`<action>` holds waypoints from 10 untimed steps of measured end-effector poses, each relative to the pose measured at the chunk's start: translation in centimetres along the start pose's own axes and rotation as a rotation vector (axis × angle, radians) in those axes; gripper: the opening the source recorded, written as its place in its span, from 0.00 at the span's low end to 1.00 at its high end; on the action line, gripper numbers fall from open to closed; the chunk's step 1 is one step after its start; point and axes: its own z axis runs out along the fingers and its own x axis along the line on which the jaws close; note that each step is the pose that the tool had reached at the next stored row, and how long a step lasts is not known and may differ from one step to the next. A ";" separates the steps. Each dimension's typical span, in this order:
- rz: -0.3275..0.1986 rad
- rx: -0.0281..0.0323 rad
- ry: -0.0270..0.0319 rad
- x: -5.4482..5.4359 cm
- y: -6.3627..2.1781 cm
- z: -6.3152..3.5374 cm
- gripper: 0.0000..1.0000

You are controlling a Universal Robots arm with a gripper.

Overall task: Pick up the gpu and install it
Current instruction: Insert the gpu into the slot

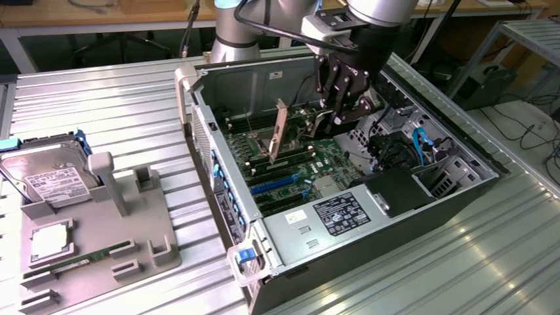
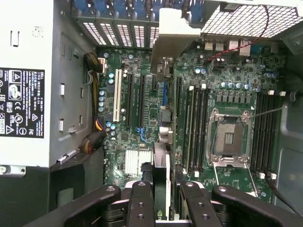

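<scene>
Exterior view: gripper (image 1: 344, 111) low inside the open computer case (image 1: 455, 141), above the motherboard (image 1: 302, 167). Fingers clamped on the top edge of the gpu (image 1: 280, 131), held edge-on and upright, probably so its lower edge meets a slot squarely. Arm reaching down from above, wrist near vertical. Grey parts holder (image 1: 131, 223) on the table at the exterior view's left, carrying a hard drive (image 1: 48, 174) and a RAM stick (image 1: 83, 257).

Wrist view: fingers (image 2: 142, 203) pinched on the thin card, seen edge-on, metal bracket toward the case's rear grille. Card over the expansion slots (image 2: 130, 99), beside the empty CPU socket (image 2: 230, 138). Seating not discernible.
</scene>
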 end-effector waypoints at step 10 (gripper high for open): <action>0.030 0.0008 -0.0061 -0.1 0.08 1.20 0.27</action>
